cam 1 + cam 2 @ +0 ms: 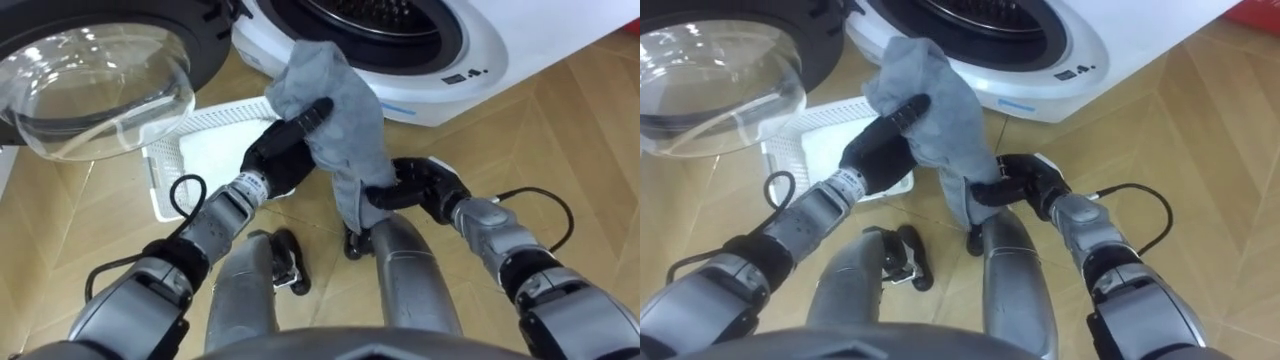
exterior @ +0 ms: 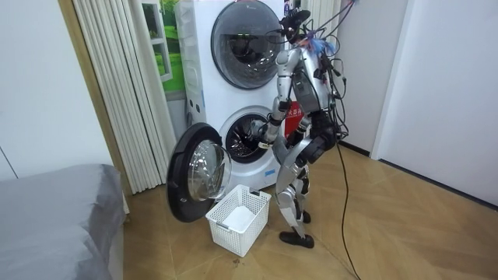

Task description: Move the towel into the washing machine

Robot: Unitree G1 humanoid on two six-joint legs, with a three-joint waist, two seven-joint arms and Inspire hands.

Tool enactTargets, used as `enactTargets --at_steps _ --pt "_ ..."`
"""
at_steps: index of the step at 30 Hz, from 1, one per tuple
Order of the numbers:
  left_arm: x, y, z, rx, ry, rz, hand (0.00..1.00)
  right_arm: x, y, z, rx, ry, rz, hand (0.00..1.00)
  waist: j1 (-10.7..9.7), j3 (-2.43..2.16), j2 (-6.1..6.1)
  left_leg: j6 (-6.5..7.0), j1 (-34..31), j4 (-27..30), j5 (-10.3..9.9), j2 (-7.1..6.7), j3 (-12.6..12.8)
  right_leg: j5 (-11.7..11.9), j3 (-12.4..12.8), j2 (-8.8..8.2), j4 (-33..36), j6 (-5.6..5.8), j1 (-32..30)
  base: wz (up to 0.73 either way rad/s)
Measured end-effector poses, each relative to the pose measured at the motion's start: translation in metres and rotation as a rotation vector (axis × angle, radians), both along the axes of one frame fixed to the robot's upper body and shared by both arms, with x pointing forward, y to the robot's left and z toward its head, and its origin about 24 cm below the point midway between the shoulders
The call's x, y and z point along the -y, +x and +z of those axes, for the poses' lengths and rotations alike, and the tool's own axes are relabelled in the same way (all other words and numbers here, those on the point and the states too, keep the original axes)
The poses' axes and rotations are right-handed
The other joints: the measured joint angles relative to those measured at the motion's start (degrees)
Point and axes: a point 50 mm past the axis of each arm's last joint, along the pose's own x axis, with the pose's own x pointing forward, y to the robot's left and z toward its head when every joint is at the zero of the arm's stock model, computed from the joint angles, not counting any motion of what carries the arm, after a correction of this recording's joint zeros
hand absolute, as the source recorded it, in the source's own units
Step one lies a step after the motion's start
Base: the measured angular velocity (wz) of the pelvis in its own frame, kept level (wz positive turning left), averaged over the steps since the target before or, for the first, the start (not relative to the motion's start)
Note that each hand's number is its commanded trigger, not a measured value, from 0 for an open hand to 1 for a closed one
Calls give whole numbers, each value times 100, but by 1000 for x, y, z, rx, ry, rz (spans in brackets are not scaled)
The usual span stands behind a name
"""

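At far left the door (image 1: 90, 90) stands open, with the white basket (image 1: 215, 125) on the floor beside it. Your left hand (image 1: 278, 158) is curled round the upper part of the towel (image 1: 345, 120). The towel is grey, soft and crumpled, and hangs just in front of the washer (image 1: 450, 50), outside the drum. Your right hand (image 1: 418, 188) is closing on its lower end. The room view adds a second machine (image 2: 241, 35) stacked above.

Head-down stereo; distant room view
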Motion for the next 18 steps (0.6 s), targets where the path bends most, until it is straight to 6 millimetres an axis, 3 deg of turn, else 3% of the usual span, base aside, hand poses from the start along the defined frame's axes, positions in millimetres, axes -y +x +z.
enactTargets --at_steps 6,7,8,15,18 --pt "-1 -2 -2 -21 -26 18 100 -5 0 -1 -10 11 -15 100 -12 -1 2 -13 65 -39 8 0 13 3 9 5 -25 -6 47 0" --pt "0 -2 -2 -24 -37 25 46 -6 0 -1 -10 11 -19 100 -12 -1 3 -18 65 -56 13 -1 13 10 8 8 -45 -8 49 0" --pt "1 -3 -2 -27 -47 32 0 -6 1 -1 -9 13 -21 100 -12 -1 3 -24 64 -77 22 0 12 23 8 16 -77 -9 50 0" --pt "-4 -2 -3 -42 -70 75 0 -5 0 -2 -9 8 -36 100 33 0 6 -46 91 -165 45 1 11 33 -5 36 -147 -18 74 0" --pt "-8 -3 -4 -50 -68 88 0 -3 -3 -4 -12 -10 -61 100 164 10 30 -64 171 -242 56 13 17 50 -1 69 -236 -28 152 -4"
